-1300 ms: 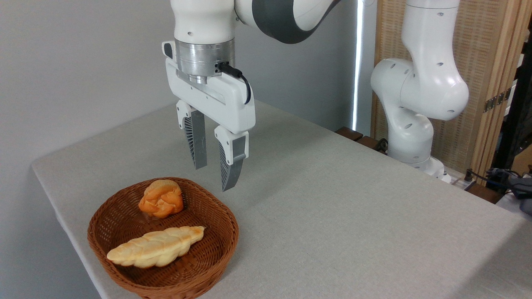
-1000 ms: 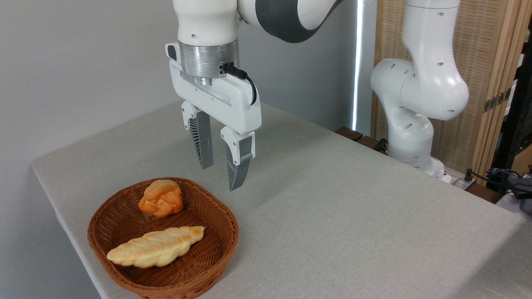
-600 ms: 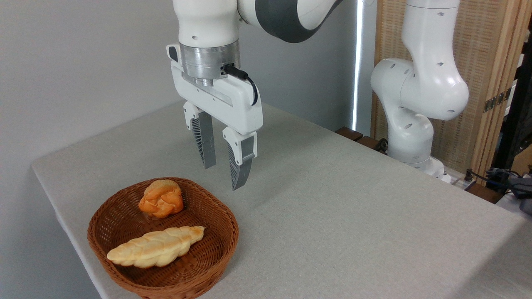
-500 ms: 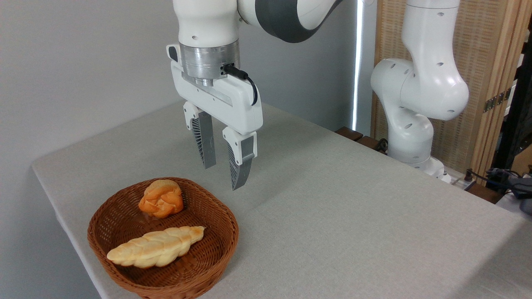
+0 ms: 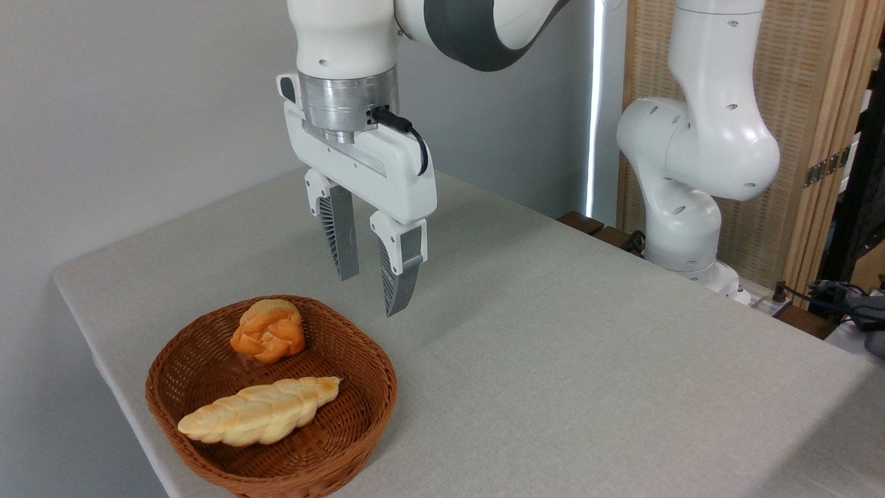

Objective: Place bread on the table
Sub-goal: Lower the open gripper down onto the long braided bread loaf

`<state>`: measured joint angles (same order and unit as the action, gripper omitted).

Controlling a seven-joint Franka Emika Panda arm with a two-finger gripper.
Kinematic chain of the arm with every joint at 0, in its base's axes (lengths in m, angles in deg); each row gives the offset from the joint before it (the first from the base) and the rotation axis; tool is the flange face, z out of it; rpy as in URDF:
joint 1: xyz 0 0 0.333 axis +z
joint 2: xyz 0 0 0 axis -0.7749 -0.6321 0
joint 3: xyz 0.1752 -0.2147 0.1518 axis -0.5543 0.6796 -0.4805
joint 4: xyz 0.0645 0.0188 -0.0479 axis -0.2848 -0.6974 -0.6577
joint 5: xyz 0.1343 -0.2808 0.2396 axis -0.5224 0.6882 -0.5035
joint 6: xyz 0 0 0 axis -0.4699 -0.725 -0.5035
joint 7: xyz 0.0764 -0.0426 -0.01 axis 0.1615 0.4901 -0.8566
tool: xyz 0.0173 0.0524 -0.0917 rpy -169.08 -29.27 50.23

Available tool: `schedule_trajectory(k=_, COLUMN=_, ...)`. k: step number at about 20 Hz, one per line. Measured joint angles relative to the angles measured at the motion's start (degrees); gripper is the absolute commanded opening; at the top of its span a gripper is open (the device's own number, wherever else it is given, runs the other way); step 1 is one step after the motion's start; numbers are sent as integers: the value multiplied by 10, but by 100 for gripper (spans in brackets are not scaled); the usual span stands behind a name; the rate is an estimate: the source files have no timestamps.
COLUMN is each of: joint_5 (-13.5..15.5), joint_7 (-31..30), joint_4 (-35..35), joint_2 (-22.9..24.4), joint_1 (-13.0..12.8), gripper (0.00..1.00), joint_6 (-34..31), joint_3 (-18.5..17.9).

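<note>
White two-finger gripper [image 5: 372, 294] hanging empty, fingers apart; long pale braided bread [image 5: 259, 411] lying in brown wicker basket [image 5: 359, 415] on grey-beige cloth table [image 5: 588, 360]; no readable writing showing.

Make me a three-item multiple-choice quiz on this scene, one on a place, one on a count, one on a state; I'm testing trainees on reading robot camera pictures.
1. Where does the bread lie?
A. On the bare table
B. In the wicker basket
C. Between the gripper's fingers

2. How many baked items are in the basket?
A. One
B. Two
C. Three

3. What is the gripper doing?
A. Hanging open and empty above the table
B. Shut on the orange bun
C. Pressing down on the basket rim

Answers:
1. B, the long pale braided loaf rests in the front half of the basket.
2. B, only the loaf and the orange bun sit inside.
3. A, its fingers stand apart with nothing between them, above the table just behind the basket.
</note>
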<state>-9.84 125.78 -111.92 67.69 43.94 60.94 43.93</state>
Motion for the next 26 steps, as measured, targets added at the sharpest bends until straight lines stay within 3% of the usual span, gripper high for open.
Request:
schedule_trajectory(k=19, joint_5=0, joint_7=0, joint_4=0, joint_2=-18, joint_1=-3, gripper=100, joint_6=1, joint_3=16)
schedule_trajectory(k=26, joint_5=1, joint_7=-5, joint_4=0, joint_2=-39, joint_1=-3, gripper=100, joint_6=122, joint_3=21)
